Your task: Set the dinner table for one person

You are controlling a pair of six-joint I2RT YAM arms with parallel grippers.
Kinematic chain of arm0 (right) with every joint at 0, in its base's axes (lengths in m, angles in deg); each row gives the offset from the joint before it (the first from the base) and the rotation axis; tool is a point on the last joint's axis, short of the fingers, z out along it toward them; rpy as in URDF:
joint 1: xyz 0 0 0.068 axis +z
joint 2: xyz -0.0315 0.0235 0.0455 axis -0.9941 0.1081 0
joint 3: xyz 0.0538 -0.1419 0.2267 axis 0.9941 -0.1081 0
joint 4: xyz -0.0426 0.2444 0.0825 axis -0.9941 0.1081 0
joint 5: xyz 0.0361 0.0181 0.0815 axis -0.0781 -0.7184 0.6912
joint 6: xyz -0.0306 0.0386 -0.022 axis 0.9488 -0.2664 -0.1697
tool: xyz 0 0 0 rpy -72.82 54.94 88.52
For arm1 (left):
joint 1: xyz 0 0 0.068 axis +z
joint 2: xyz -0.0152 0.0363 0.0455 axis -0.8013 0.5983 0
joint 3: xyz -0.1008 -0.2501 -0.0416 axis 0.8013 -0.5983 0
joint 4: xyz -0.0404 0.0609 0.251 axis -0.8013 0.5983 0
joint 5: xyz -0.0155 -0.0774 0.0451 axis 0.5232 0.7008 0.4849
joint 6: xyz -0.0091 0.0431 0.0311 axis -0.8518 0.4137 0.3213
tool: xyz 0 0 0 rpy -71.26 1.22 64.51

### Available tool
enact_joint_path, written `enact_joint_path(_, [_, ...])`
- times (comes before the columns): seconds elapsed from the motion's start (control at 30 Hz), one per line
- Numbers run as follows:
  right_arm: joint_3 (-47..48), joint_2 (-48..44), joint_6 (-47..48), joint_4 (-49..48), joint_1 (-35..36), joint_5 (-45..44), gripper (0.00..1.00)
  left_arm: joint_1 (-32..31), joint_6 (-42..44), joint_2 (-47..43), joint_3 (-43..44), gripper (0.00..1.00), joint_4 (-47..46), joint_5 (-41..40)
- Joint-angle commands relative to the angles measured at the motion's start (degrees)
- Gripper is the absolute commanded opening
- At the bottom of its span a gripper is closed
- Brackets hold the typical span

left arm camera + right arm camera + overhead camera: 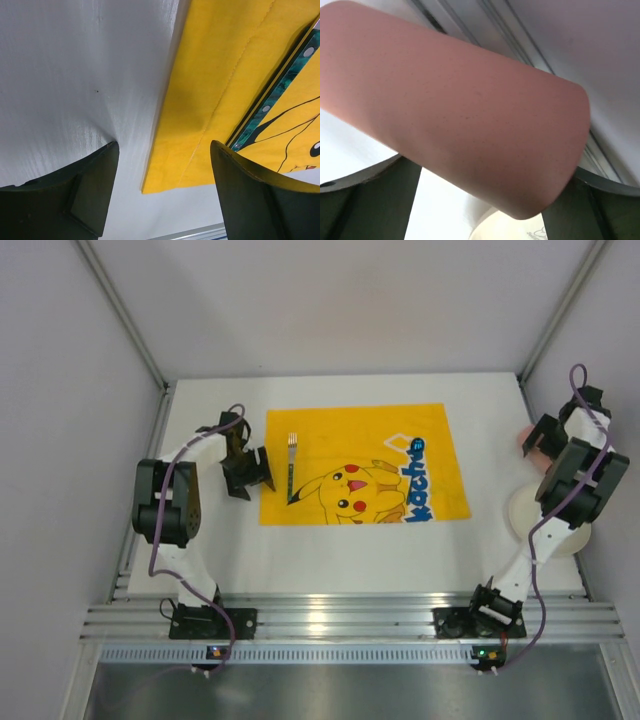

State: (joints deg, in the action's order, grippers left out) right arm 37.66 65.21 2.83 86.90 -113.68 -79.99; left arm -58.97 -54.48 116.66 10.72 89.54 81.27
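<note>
The white dinner table (350, 560) carries a yellow Pikachu-print cloth (370, 440) at its middle. A fork (291, 465) with a green patterned handle (280, 90) lies along the cloth's left side. My left gripper (248, 478) is open and empty, low over the table by the cloth's near left corner (150, 187), its jaws (162, 145) apart on either side of that corner. My right gripper (537, 438) is at the table's far right, starting to close on a pink cup (460, 110) that lies tilted across its fingers. A cream plate (518, 512) sits partly under the right arm.
Metal rails (350, 620) edge the table at the front and sides. Grey walls close in on the left, back and right. The plate's rim also shows under the cup in the right wrist view (520, 227).
</note>
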Motion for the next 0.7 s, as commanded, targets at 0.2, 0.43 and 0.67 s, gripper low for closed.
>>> enact_joint_path(0.2, [-9.08, -5.65, -8.34, -21.94, -5.00, 3.31, 0.47, -2.19, 1.12, -4.23, -2.15, 0.78, 2.34, -1.92])
enact_joint_path(0.43, [-12.26, -11.10, -9.74, -23.81, -4.30, 3.31, 0.56, -2.98, 1.47, -7.74, -5.23, 0.77, 2.87, -2.97])
enact_joint_path(0.67, [-17.78, -20.33, -11.94, -26.08, -4.12, 2.87, 0.70, -4.12, 1.47, -9.24, -7.34, 0.77, 3.48, -3.24])
